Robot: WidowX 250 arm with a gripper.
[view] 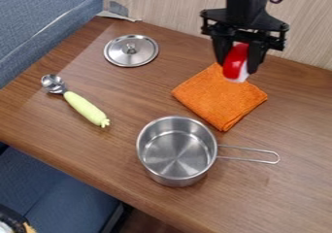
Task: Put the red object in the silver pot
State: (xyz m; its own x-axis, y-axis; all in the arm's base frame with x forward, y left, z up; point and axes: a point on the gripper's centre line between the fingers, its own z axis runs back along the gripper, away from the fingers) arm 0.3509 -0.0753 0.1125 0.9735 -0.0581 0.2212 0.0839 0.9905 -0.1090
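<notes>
My gripper [240, 64] hangs at the upper right, over the back part of the orange cloth, shut on the red object [235, 61]. That object is red with a white lower end, and its upper part is partly hidden between the fingers. Below and to the left of the gripper, the silver pot [177, 151] stands upright near the table's front edge, its interior bare and its wire handle pointing right.
Beneath the gripper lies a folded orange cloth [217, 98]. A silver lid [131, 50] rests at the back left, and a scoop with a pale green handle [86, 108] lies at the left. A wood-grain wall [169, 8] borders the table's back.
</notes>
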